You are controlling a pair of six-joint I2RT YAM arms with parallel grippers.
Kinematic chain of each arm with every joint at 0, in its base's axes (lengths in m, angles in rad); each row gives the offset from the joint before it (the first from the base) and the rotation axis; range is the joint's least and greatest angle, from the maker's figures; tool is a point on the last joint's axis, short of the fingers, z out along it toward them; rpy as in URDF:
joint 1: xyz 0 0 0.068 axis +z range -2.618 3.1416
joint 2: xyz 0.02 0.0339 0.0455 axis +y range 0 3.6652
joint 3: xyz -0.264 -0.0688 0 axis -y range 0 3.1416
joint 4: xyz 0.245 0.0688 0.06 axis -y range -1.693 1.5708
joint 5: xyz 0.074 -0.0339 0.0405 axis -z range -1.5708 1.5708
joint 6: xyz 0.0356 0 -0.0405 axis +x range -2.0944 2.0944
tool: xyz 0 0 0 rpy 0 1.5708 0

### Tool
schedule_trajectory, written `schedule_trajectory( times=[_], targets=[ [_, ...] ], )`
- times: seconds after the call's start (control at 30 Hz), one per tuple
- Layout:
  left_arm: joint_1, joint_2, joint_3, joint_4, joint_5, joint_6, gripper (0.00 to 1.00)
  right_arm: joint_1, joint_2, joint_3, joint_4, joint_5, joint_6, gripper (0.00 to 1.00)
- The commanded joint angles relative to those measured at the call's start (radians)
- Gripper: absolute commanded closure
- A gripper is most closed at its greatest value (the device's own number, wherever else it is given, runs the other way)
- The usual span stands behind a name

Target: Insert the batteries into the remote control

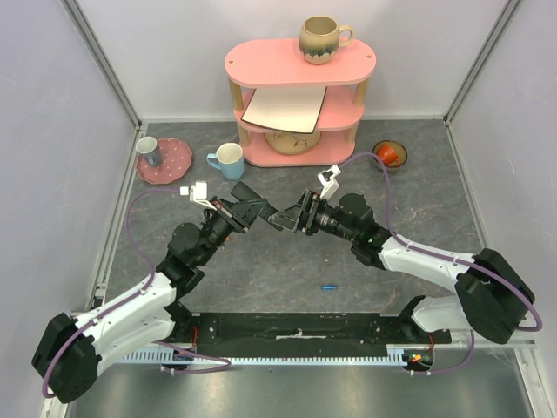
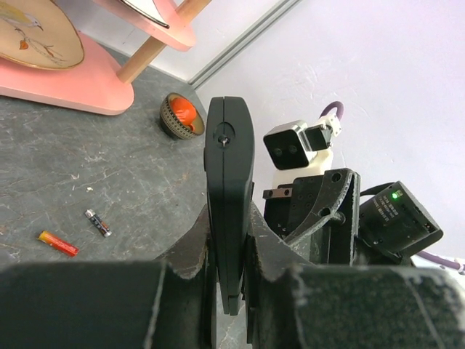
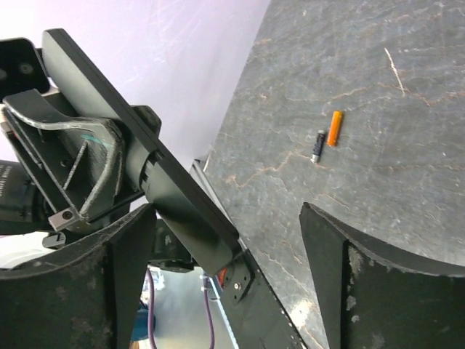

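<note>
The remote control (image 2: pixel 229 182), a slim flat black plastic bar, hangs edge-up above the grey stone-look table (image 1: pixel 261 270), clamped in the left gripper (image 2: pixel 231 254). The right gripper (image 3: pixel 225 211) is spread wide at its end. A crooked push there could twist it loose, with the small orange battery (image 3: pixel 334 128) unloaded.

Pink shelf (image 1: pixel 261 63), upper centre, brown mug (image 1: pixel 323 39) on top; blue mug (image 1: pixel 228 161) and pink plate (image 1: pixel 177 165) to its left; dark bowl (image 1: pixel 389 155) right.
</note>
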Motion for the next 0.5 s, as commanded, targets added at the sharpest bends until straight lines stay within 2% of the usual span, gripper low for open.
schedule_trajectory(
  times=[0.0,0.1,0.13,0.23,0.27,0.37,0.4,0.47],
  targets=[
    [0.000,-0.011,-0.001,0.023,-0.005,0.009,0.98,-0.004,-0.040,0.064,-0.094,0.031,-0.050,0.09],
    [0.000,-0.008,-0.004,0.013,-0.004,0.003,0.98,-0.004,-0.066,0.115,-0.194,0.042,-0.113,0.06],
    [0.000,-0.006,0.002,-0.006,-0.004,0.002,0.98,-0.004,-0.081,0.134,-0.237,0.044,-0.183,0.05],
    [0.001,0.002,0.040,-0.091,0.001,0.000,0.98,-0.001,-0.132,0.230,-0.456,0.094,-0.319,0.04],
    [0.003,0.005,0.050,-0.110,0.009,0.002,0.98,-0.003,-0.146,0.265,-0.554,0.107,-0.416,0.04],
    [0.012,0.034,0.094,-0.179,0.067,0.012,0.98,0.014,-0.181,0.347,-0.773,0.206,-0.563,0.03],
    [0.023,0.057,0.108,-0.196,0.108,0.012,0.98,0.046,-0.184,0.368,-0.823,0.290,-0.653,0.03],
    [0.039,0.089,0.139,-0.204,0.176,-0.007,0.98,0.106,-0.181,0.412,-0.938,0.369,-0.731,0.03]
  ],
)
